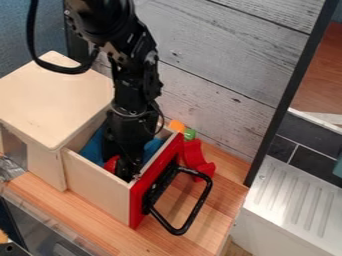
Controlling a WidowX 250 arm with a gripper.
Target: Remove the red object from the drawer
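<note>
The wooden drawer (97,191) with a red front panel and black handle stands pulled out of its cabinet. From above, the black gripper (127,175) hangs down inside the drawer, close behind the red front. A red object (111,163) lies in the drawer directly beside the gripper on its left, partly covered by it. Blue material (93,149) lies in the drawer on both sides of the gripper. How the fingers stand at the red object cannot be told.
The cabinet's pale top (50,100) is at the left. Behind the drawer's front, on the wooden counter (230,192), are a red curved piece (195,157), a green block (190,134) and an orange block (177,125). A grey plank wall rises behind; a white ridged surface (294,200) is at the right.
</note>
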